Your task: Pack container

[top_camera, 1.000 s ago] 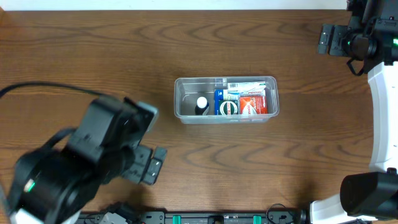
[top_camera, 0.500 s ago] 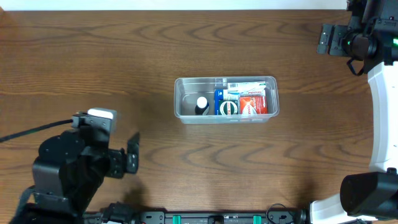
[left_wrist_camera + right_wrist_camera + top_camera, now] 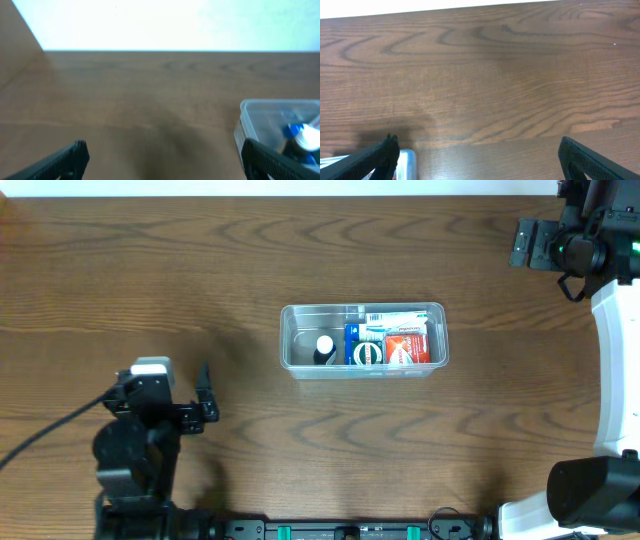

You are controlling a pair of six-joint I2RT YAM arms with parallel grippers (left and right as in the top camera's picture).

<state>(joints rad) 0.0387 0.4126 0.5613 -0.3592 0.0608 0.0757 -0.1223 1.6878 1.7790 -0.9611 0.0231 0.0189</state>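
Note:
The clear plastic container (image 3: 288,340) stands at the table's middle. It holds a dark bottle with a white cap (image 3: 323,348), a blue box (image 3: 364,346), a red box (image 3: 413,345) and a white and green box (image 3: 396,320). My left gripper (image 3: 205,392) is open and empty, well left of the container and nearer the front edge. In the left wrist view its fingers (image 3: 165,162) are spread, with the container (image 3: 250,115) at the right. My right gripper (image 3: 520,242) is open and empty at the far right. The right wrist view (image 3: 480,160) shows a container corner (image 3: 408,161) at lower left.
The dark wooden table (image 3: 150,270) spreads around the container. The right arm's white body (image 3: 615,370) runs along the right edge. A black rail (image 3: 350,530) lies along the front edge.
My left arm has moved further left and away from the front edge, with its gripper open. The right arm and the container have not moved.

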